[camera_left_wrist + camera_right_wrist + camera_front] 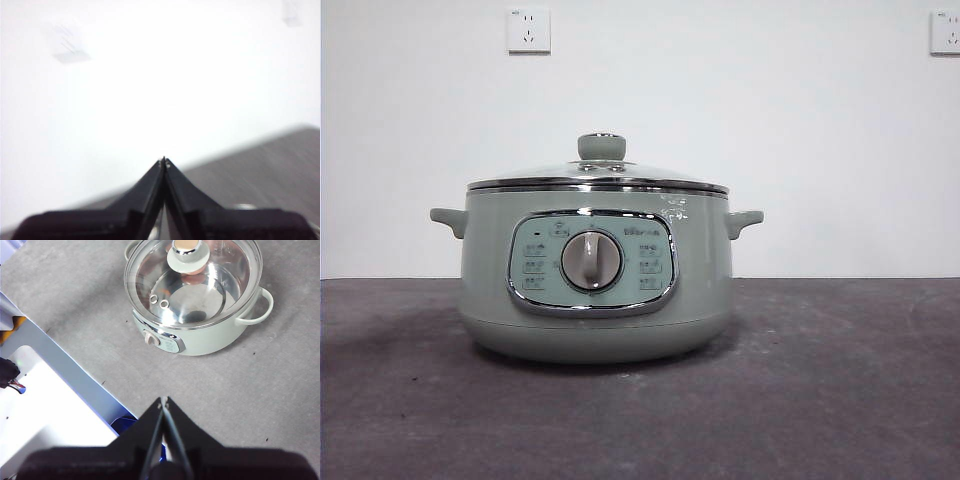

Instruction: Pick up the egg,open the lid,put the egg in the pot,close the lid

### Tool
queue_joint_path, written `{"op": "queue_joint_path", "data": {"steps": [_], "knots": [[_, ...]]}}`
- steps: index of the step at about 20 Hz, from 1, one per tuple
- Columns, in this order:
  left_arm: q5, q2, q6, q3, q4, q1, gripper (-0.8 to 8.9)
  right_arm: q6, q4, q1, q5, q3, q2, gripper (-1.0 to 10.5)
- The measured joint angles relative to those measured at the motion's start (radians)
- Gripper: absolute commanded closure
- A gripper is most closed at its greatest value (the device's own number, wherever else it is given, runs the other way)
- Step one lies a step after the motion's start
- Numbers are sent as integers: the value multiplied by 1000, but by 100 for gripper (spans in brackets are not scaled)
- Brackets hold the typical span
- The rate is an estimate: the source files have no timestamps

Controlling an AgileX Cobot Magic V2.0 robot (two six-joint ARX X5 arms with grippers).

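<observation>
We find the small reddish-brown egg point(192, 268) inside the pot, seen through the glass from the right wrist view, where it shows partly under the lid's knob against the shiny metal floor. The shallow domed glass lid with its chrome rim point(598, 176) sits closed and level on the large round sage-green electric pot point(597, 270), its round sage-green knob point(602, 146) upright at the centre. The pot stands on the dark grey table point(840, 390), its chrome-framed control panel and central dial point(591, 261) facing the front camera and a small handle out at each side. Behind it we see a white wall with two white sockets point(528, 29) high up. The right gripper point(163, 401) hangs high above the table, well apart from the pot and looking down on it, its two black jaws pressed together at the tips with nothing between them. The left gripper point(164, 160) is raised too, pointing towards the white wall over the table's edge, its jaws likewise closed to a point and holding nothing. Neither arm shows in the front view.
</observation>
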Motion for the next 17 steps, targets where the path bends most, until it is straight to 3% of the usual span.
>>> {"op": "queue_joint_path", "data": {"steps": [2,4,10,17], "knots": [[-14,-121,0,-199,171,73,817,0,0,0,0,0,0,946],[-55,-234,0,-370,240,119,817,0,0,0,0,0,0,946],[-166,-490,-1,-789,236,163,817,0,0,0,0,0,0,946],[-207,-673,-33,-1057,229,163,817,0,0,0,0,0,-3,946]]}}
